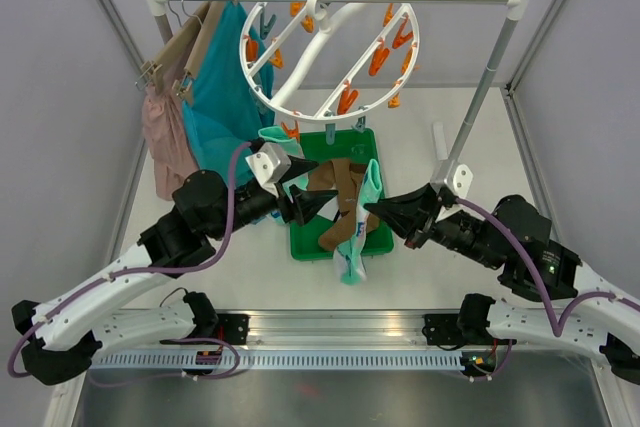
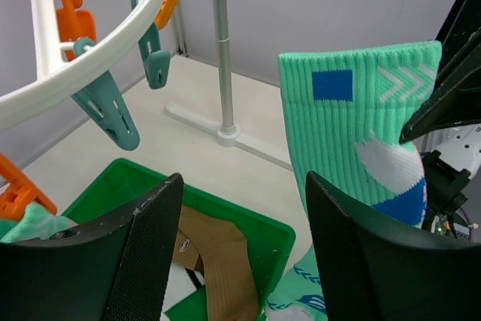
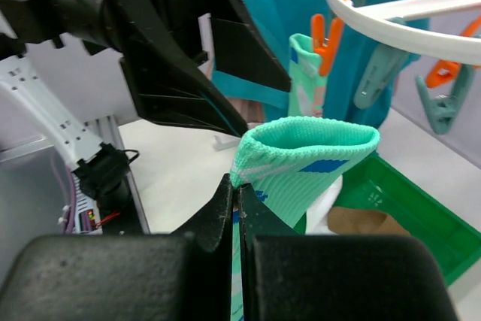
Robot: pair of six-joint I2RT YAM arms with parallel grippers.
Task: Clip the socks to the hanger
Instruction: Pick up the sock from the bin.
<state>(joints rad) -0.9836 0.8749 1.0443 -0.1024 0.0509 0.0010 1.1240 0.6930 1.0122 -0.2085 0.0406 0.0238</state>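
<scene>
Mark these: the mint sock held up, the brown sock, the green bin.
mint sock [image 2: 331, 129], left wrist view, ribbed cuff below the blue square.
brown sock [image 2: 218, 253], left wrist view, middle of the flat leg.
green bin [image 1: 303, 249], top external view, near-left corner rim.

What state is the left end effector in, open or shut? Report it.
Open. The left end effector has its fingers wide apart, nothing between them; the mint-green sock hangs beyond.

White table [image 1: 432, 279] carries green bin [image 1: 304, 251], rack foot [image 2: 228, 134].
</scene>
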